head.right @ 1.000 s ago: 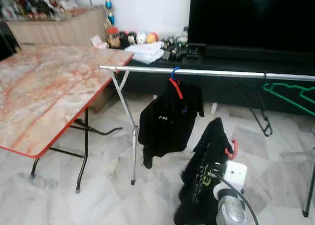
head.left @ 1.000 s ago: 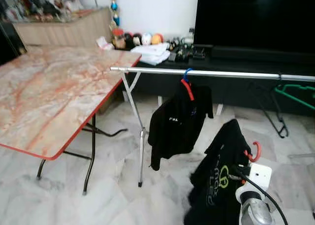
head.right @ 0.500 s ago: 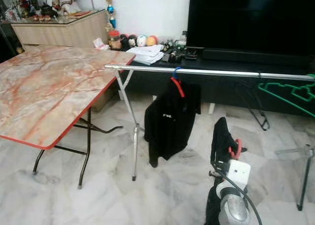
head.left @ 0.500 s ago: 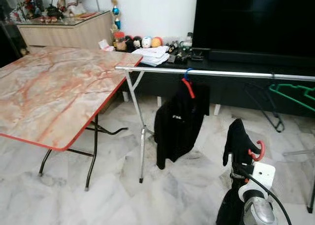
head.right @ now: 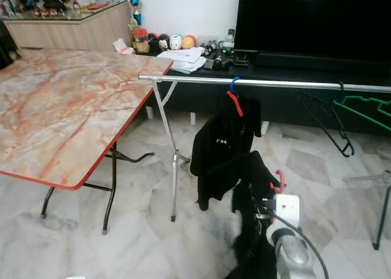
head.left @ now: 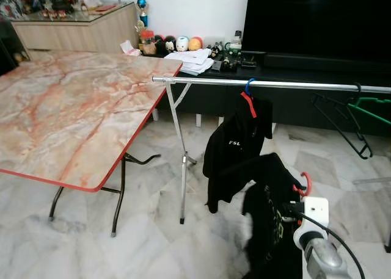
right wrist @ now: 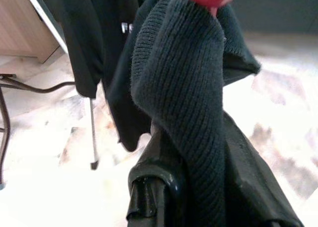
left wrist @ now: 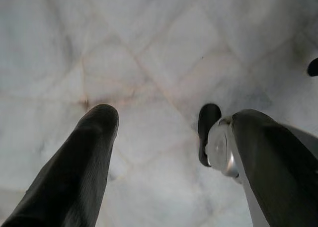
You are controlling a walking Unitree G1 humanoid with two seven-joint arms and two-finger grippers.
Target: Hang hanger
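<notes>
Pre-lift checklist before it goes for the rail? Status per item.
1. Right gripper on hanger: ok. Its fingers are shut on the dark shirt at its neck, just below the red hook.
2. Hook free to catch the rail: ok, it sticks up bare above the fabric.
3. Open slot on rail: ok, bare stretch between the hung shirt and the black hanger.
4. Hook up at rail height: not ok, it sits well below the rail.
5. Left gripper out of the way: ok, open over bare floor.
6. Table clear of the path: ok, it is left of the rail.
</notes>
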